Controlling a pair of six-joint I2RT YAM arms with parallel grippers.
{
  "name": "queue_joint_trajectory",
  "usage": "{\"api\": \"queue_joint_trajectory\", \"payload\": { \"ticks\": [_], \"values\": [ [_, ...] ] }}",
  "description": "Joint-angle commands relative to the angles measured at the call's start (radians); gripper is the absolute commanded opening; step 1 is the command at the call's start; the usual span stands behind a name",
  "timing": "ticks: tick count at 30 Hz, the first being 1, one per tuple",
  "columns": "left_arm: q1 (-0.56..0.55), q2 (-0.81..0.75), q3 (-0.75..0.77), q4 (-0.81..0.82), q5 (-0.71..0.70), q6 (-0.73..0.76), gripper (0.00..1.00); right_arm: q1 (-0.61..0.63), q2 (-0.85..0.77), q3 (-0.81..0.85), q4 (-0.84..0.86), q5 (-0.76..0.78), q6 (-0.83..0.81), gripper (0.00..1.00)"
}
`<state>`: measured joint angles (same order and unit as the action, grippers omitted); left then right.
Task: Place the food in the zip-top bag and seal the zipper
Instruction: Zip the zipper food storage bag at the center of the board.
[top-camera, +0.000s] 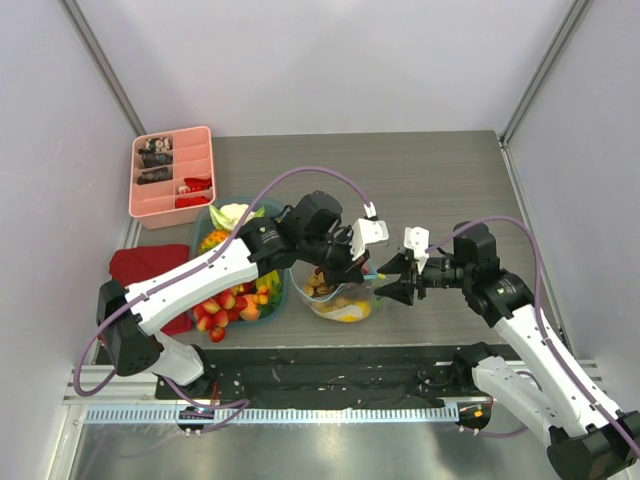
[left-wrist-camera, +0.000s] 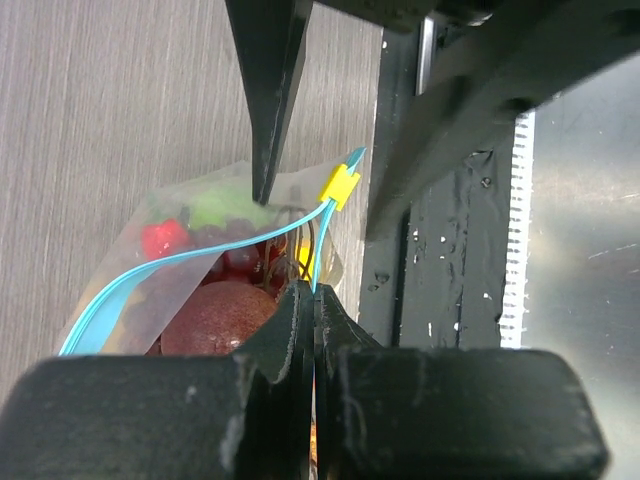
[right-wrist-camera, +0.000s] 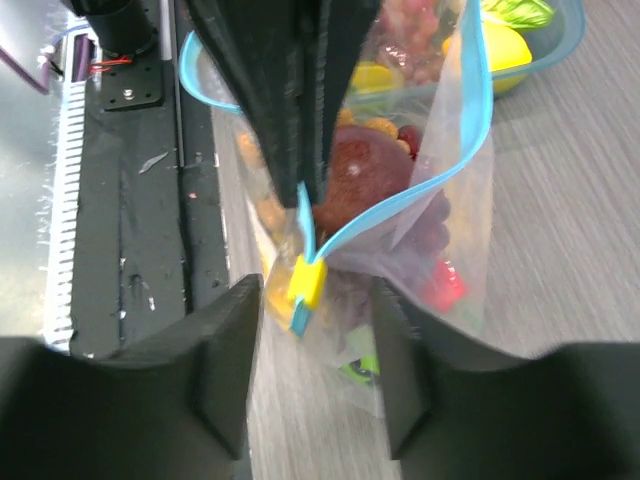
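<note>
The clear zip-top bag (top-camera: 340, 300) lies at the table's near middle with food inside: a round brown-red fruit (left-wrist-camera: 215, 315), a red berry (left-wrist-camera: 163, 238) and purple grapes. Its teal zipper (left-wrist-camera: 200, 255) is open in a loop and carries a yellow slider (left-wrist-camera: 339, 186) at one end. My left gripper (left-wrist-camera: 314, 292) is shut on the zipper strip just behind the slider. My right gripper (right-wrist-camera: 312, 340) is open, with a finger on each side of the slider (right-wrist-camera: 306, 282), not touching it. More food (top-camera: 235, 295) fills a teal container left of the bag.
A pink divided tray (top-camera: 172, 172) stands at the back left. A dark red cloth (top-camera: 150, 265) lies left of the teal container (top-camera: 283, 290). The black mat at the arm bases (top-camera: 330, 365) runs along the near edge, close to the bag.
</note>
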<state>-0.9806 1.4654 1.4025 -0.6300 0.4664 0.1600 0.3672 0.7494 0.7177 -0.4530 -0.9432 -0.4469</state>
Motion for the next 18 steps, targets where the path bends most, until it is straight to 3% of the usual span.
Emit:
{"api": "queue_joint_trajectory", "payload": {
  "ticks": [1,5,10,12,14,17,18],
  "values": [
    [0.003,-0.004,0.039,0.033,0.035,-0.011,0.0,0.018,0.021,0.005,0.109,0.058,0.017,0.43],
    [0.014,-0.013,0.033,0.038,0.035,-0.014,0.0,0.016,0.028,0.012,0.093,0.07,-0.001,0.23],
    [0.033,-0.017,0.036,0.043,0.055,-0.022,0.0,0.018,0.007,0.0,0.074,0.084,-0.013,0.17],
    [0.034,-0.02,0.033,0.044,0.058,-0.024,0.0,0.018,0.001,-0.004,0.073,0.09,-0.013,0.24],
    [0.036,-0.017,0.033,0.042,0.06,-0.023,0.0,0.016,0.002,-0.004,0.074,0.09,-0.012,0.24],
    [0.036,-0.016,0.033,0.042,0.067,-0.025,0.0,0.018,0.007,0.002,0.077,0.087,-0.007,0.11],
    [0.036,-0.016,0.033,0.042,0.069,-0.024,0.0,0.016,0.008,0.006,0.083,0.086,-0.003,0.01]
  ]
}}
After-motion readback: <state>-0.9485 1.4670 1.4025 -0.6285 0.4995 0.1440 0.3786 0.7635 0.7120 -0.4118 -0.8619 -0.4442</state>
